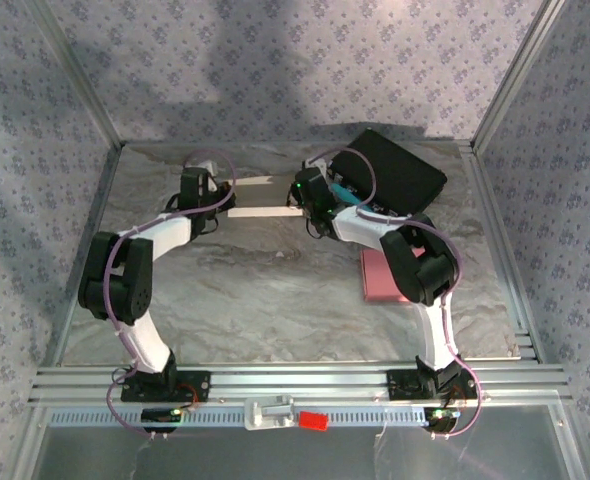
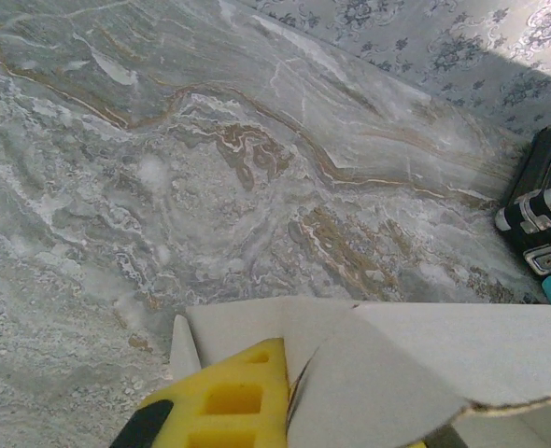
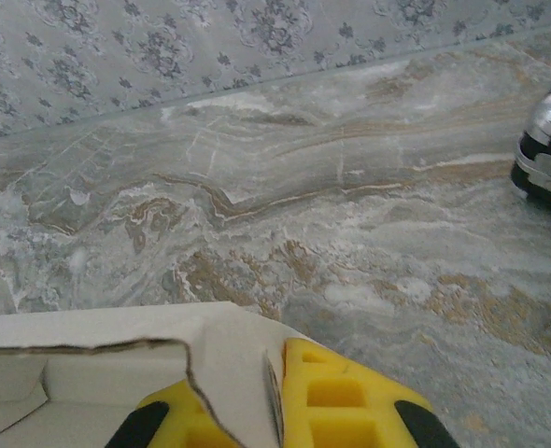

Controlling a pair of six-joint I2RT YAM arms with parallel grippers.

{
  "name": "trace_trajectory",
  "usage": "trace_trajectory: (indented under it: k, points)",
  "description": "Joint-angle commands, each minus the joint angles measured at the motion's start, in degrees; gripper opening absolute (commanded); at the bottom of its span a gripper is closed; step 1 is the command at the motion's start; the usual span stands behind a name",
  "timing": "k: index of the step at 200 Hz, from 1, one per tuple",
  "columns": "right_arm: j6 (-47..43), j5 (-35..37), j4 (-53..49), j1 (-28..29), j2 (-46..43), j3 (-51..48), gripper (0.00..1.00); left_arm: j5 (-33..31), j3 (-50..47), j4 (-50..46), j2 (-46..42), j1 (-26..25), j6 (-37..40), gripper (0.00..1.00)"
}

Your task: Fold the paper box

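Note:
The white paper box (image 1: 263, 211) hangs low over the marble table at the back middle, stretched between the two grippers. My left gripper (image 1: 207, 203) is shut on its left end. In the left wrist view one yellow finger (image 2: 229, 397) presses a thin wall of the paper box (image 2: 416, 364), and a raised flap hides the other finger. My right gripper (image 1: 311, 207) is shut on the right end. In the right wrist view its yellow fingers (image 3: 350, 401) pinch a wall of the paper box (image 3: 224, 359), whose open inside lies at the lower left.
A black case (image 1: 395, 170) lies tilted at the back right corner. A pink flat item (image 1: 381, 275) rests on the table beneath the right arm. Patterned walls close in the back and both sides. A metal rail (image 1: 295, 380) runs along the near edge.

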Motion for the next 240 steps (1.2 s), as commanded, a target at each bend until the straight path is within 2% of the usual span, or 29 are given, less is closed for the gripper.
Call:
trace_trajectory:
  k: [1,18,52,76,98,127,151,205,240]
  points:
    - [4.7,-2.3,-9.1,1.3,-3.7,0.8,0.11,2.6,-1.7,-1.7,-2.1,-2.4,0.5,0.00]
    - [8.3,-3.7,-16.3,1.4,-5.8,2.5,0.30,1.5,-2.3,-3.0,-2.5,-2.8,1.2,0.00]
    - [16.5,-13.0,-28.3,0.9,-10.0,4.0,0.51,-1.2,-4.8,-3.9,-4.0,-3.4,1.6,0.00]
    - [22.1,-22.9,-34.0,0.0,-12.4,3.3,0.54,-2.6,-6.6,-3.9,-5.1,-3.8,1.5,0.00]
    - [26.3,-28.3,-37.9,-0.3,-15.5,2.6,0.57,-3.0,-7.6,-3.9,-5.4,-4.6,1.6,0.00]
    - [31.6,-31.1,-40.4,-1.4,-20.9,3.2,0.59,-4.1,-8.8,-3.6,-5.8,-5.6,1.6,0.00]
    - [36.1,-34.2,-44.0,-4.4,-22.4,6.0,0.61,-4.6,-9.6,-3.2,-5.9,-6.0,1.2,0.00]
    - [34.4,-38.8,-59.0,-15.1,-15.2,16.5,0.56,-5.1,-10.0,-3.1,-6.0,-6.4,1.4,0.00]
    - [34.0,-44.3,-63.0,-17.0,-5.6,22.5,0.54,-5.2,-10.3,-3.5,-6.4,-6.6,1.4,0.00]
